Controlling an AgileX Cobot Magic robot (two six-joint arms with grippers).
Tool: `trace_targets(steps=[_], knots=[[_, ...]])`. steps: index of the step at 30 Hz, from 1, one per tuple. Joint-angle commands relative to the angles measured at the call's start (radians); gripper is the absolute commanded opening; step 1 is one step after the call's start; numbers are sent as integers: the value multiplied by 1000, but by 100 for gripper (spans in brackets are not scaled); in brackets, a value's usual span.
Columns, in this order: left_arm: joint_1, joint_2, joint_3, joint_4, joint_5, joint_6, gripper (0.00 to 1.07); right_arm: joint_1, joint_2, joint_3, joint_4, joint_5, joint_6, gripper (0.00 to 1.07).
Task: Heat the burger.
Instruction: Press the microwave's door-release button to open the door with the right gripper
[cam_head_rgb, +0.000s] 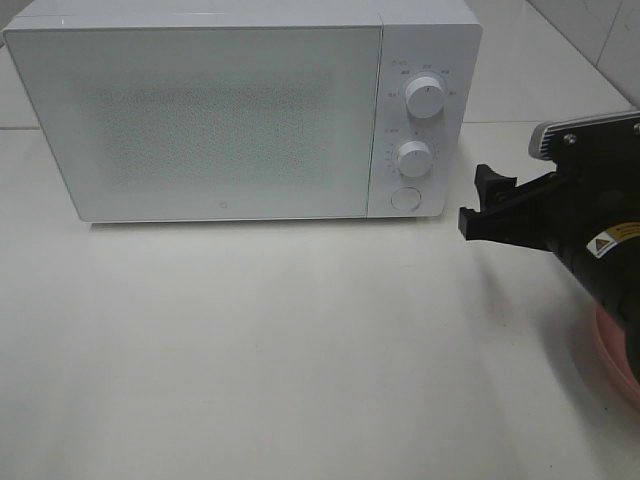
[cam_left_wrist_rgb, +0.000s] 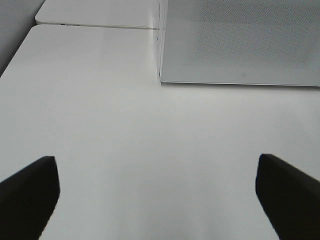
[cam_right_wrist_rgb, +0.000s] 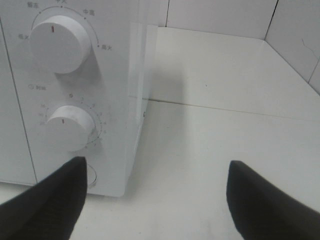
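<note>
No burger shows in any view. The white microwave (cam_head_rgb: 200, 120) stands at the back of the table with its door shut. My right gripper (cam_head_rgb: 475, 205) hovers open and empty just right of the microwave's control panel, fingers pointing toward it. In the right wrist view the right gripper (cam_right_wrist_rgb: 157, 200) is spread wide, with the lower knob (cam_right_wrist_rgb: 67, 127) and the round button (cam_right_wrist_rgb: 90, 175) close ahead. My left gripper (cam_left_wrist_rgb: 160, 200) is open and empty over bare table in front of the microwave (cam_left_wrist_rgb: 240, 40); the high view does not show it.
A pink plate (cam_head_rgb: 615, 350) peeks out under my right arm at the right edge, mostly hidden. The panel carries an upper knob (cam_head_rgb: 425, 97), a lower knob (cam_head_rgb: 414, 158) and a round button (cam_head_rgb: 405, 198). A tiled wall rises behind and to the right.
</note>
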Motion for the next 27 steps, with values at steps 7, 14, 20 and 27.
trace_targets(steps=[7,14,20,27], knots=[[-5,-24,3,-5,-6,2,100,165,58,-59,146,-78,-11,75],[-5,-24,3,-5,-6,2,100,222,107,-96,159,-84,-10,75],[-5,-24,3,-5,-6,2,100,222,108,-96,162,-91,-7,75],[-5,-24,3,-5,-6,2,100,222,110,-96,160,-88,1,75]])
